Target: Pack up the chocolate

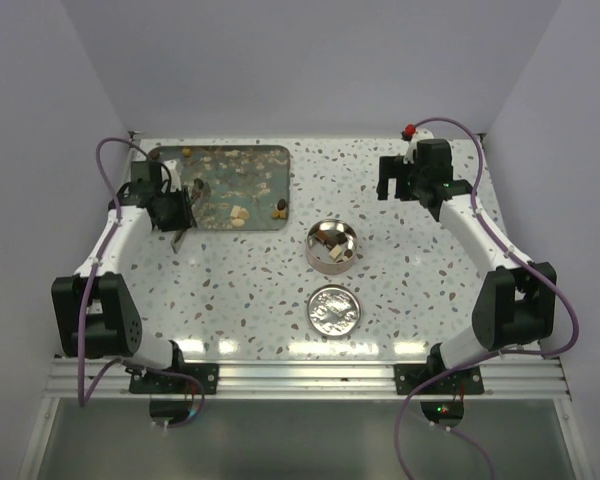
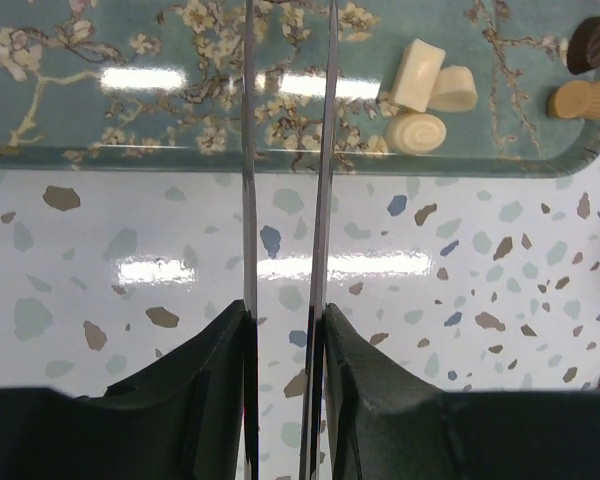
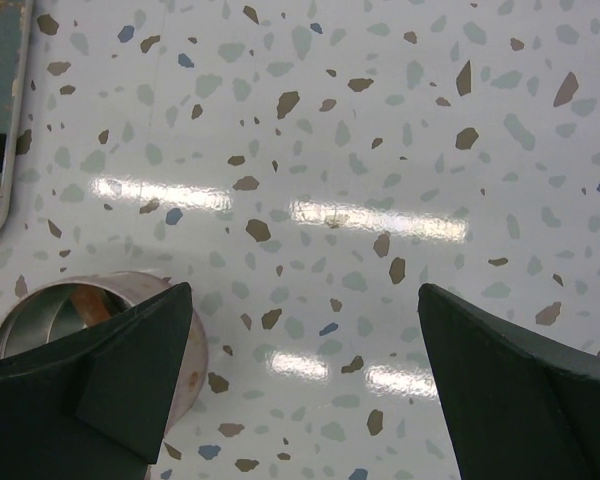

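Note:
Pale cream chocolate lumps (image 1: 240, 215) and darker brown ones (image 1: 280, 208) lie at the near right of a teal flowered tray (image 1: 216, 200). In the left wrist view the cream lumps (image 2: 420, 90) and brown ones (image 2: 592, 45) lie up right on the tray (image 2: 80, 120). A round metal tin (image 1: 331, 245) holds a few lumps. My left gripper (image 1: 173, 213) (image 2: 285, 315) is shut on metal tongs (image 2: 250, 150). Their blades stand apart with nothing between them and reach over the tray's near edge. My right gripper (image 1: 390, 182) (image 3: 302, 290) is open and empty, with the tin (image 3: 40, 315) at its lower left.
The tin's lid (image 1: 334, 309) lies flat on the speckled table in front of the tin. Tan blossoms are printed on the tray. White walls close in the table on the left, back and right.

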{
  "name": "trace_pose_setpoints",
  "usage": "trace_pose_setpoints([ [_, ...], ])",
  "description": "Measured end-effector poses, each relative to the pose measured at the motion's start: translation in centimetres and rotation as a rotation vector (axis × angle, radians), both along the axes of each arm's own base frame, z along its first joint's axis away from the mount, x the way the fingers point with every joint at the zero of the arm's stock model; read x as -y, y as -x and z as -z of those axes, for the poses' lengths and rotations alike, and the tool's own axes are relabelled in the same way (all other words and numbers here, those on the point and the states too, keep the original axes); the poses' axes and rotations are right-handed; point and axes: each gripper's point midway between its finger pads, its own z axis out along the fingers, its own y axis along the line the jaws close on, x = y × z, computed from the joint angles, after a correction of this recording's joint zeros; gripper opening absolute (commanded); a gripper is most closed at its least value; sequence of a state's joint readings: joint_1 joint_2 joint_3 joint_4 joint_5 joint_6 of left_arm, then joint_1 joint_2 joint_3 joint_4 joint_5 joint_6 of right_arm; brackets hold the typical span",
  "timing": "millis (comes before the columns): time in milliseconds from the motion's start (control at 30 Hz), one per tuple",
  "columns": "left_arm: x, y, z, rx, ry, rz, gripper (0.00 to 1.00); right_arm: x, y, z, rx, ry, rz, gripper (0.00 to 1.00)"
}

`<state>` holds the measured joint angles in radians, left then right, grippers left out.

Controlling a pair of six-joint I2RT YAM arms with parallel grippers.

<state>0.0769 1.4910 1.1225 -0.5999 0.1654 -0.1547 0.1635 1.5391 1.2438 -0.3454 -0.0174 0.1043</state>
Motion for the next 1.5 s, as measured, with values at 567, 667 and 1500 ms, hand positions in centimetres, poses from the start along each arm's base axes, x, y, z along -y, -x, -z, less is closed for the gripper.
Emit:
trace_pose_setpoints([
  [567,16.6,3.6,-4.7,0.100,0.097,0.382,0.30,-0.1,0.0,-0.1,-0.001,-0.014,0.006,0.99],
  [667,19.9,4.2,-6.4,0.133,0.114,0.458,0.30,-0.1,0.3,-0.1,0.000,-0.015,0.007,0.98],
  [1500,26.3,10.6,-4.0,0.002,0.091,0.644,0.42,0.0,0.8,-0.6,0.010,-0.017,0.006,0.98],
])
